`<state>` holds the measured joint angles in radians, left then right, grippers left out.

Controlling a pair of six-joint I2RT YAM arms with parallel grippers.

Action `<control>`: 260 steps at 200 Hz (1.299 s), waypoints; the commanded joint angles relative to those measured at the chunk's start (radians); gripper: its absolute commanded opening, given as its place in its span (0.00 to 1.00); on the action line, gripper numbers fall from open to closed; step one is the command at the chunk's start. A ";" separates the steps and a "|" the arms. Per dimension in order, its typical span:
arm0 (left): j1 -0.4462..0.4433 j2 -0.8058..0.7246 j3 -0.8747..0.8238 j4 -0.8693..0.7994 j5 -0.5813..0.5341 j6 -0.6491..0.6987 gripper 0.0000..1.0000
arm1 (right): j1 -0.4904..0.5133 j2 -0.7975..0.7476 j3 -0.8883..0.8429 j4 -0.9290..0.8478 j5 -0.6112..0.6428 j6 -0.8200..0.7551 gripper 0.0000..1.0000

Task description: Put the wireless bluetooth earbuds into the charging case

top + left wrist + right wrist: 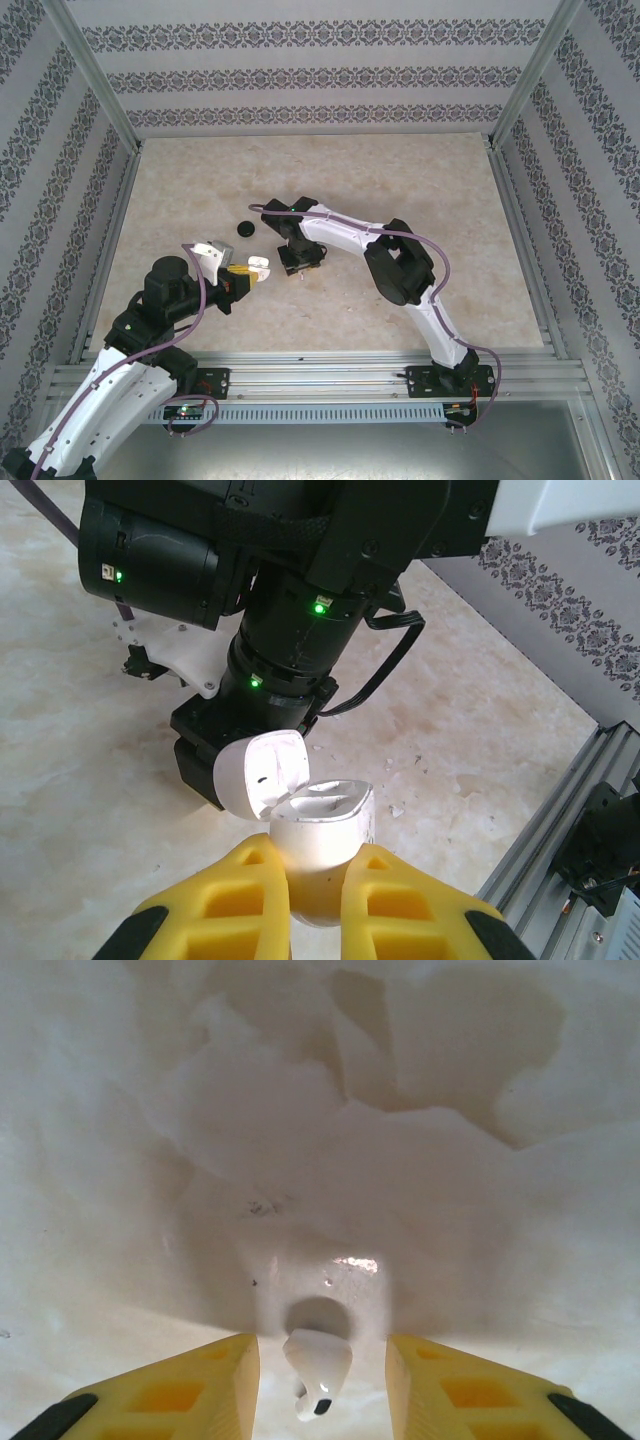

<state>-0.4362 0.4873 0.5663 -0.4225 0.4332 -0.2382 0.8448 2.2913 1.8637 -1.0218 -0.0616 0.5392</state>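
Marbled beige bench (420,170), patterned walls (300,70), aluminium frame (104,88). My left tool (317,852) clamps white case (322,825), lid up. My right tool (320,1348) partly open, straddling white earbud (316,1365) lying on bench.

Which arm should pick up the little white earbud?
Right. The right end effector is open over the earbud on the table, with a finger on each side. The left end effector is busy gripping the open case.

The charging case (320,832) has its lower part hidden between the left jaws.
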 commanded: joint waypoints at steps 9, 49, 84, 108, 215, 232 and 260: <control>0.009 -0.006 -0.003 -0.017 -0.007 0.017 0.01 | 0.004 0.035 0.030 -0.023 -0.007 0.000 0.37; 0.010 -0.007 -0.003 -0.019 -0.008 0.022 0.01 | 0.003 0.046 0.033 -0.029 -0.014 0.002 0.32; 0.009 -0.006 -0.009 -0.011 -0.009 0.023 0.01 | 0.007 0.033 0.029 -0.041 -0.009 0.002 0.27; 0.009 -0.001 -0.009 -0.004 -0.008 0.023 0.01 | 0.010 0.018 0.022 -0.042 -0.006 0.002 0.24; 0.009 -0.001 -0.052 0.088 0.073 0.031 0.02 | 0.013 -0.091 0.019 -0.049 0.108 -0.041 0.20; 0.010 -0.013 -0.077 0.135 0.112 0.036 0.02 | 0.013 -0.118 0.010 -0.047 0.129 -0.059 0.20; 0.009 -0.041 -0.124 0.222 0.182 0.044 0.03 | 0.021 -0.202 -0.018 -0.027 0.180 -0.101 0.19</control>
<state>-0.4362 0.4789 0.4759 -0.3424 0.5217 -0.2214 0.8490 2.1925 1.8751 -1.0420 0.0395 0.4923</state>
